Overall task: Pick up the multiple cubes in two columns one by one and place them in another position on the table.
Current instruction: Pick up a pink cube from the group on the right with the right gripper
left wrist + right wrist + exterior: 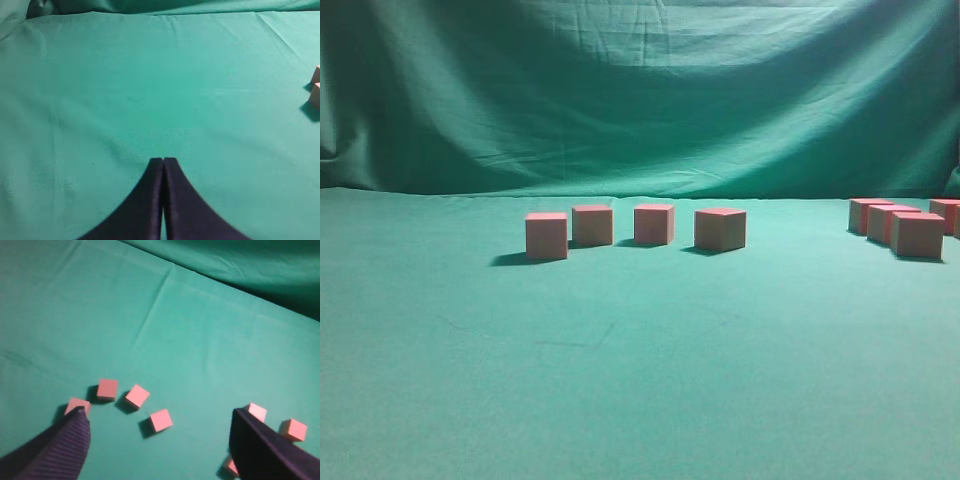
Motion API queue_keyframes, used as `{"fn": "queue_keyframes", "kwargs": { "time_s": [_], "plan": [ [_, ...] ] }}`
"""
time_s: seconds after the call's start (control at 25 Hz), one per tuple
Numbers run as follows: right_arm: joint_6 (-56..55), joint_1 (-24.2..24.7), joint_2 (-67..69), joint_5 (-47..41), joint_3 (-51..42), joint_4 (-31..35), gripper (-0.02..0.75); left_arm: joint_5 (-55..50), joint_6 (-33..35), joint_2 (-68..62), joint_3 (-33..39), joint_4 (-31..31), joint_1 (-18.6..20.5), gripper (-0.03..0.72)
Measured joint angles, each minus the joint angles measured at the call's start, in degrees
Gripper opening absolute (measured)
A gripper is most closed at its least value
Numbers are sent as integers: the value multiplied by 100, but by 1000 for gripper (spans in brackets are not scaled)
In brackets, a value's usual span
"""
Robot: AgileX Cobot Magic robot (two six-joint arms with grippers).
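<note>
Four cubes stand in a loose row on the green table (640, 380): the first (547, 237), second (592, 225), third (653, 224) and fourth (720, 229). More cubes cluster at the far right (918, 235). Neither gripper shows in the exterior view. My right gripper (158, 411) is open and empty, high above the row of cubes (137, 396); its left finger covers part of one cube (77, 405). More cubes lie by its right finger (293, 429). My left gripper (163, 160) is shut and empty over bare cloth, with two cubes (315, 95) at the right edge.
A green cloth backdrop (640, 100) hangs behind the table. Wrinkled green cloth (150, 75) stretches in front of my left gripper.
</note>
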State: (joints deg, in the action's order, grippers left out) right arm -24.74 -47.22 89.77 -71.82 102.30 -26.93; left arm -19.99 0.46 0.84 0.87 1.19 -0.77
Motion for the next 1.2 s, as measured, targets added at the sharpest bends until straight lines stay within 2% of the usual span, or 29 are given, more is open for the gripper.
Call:
{"fn": "queue_keyframes", "kwargs": {
  "time_s": [0.16, 0.48, 0.6, 0.72, 0.92, 1.2],
  "plan": [
    [-62, 488, -545, 0, -974, 11, 566, 0, 0, 0, 0, 0, 0, 0],
    [-308, 1779, -997, 25, -2649, 61, 566, 0, 0, 0, 0, 0, 0, 0],
    [-308, 2277, -997, 152, -3178, 361, 566, 0, 0, 0, 0, 0, 0, 0],
    [-218, 2672, -997, 713, -3665, 768, 566, 0, 0, 0, 0, 0, 0, 0],
    [-75, 2930, -997, 1695, -4224, 1127, 566, 0, 0, 0, 0, 0, 0, 0],
    [-23, 2930, -584, 2177, -4281, 1322, 566, 0, 0, 0, 0, 0, 0, 0]
  ]
}}
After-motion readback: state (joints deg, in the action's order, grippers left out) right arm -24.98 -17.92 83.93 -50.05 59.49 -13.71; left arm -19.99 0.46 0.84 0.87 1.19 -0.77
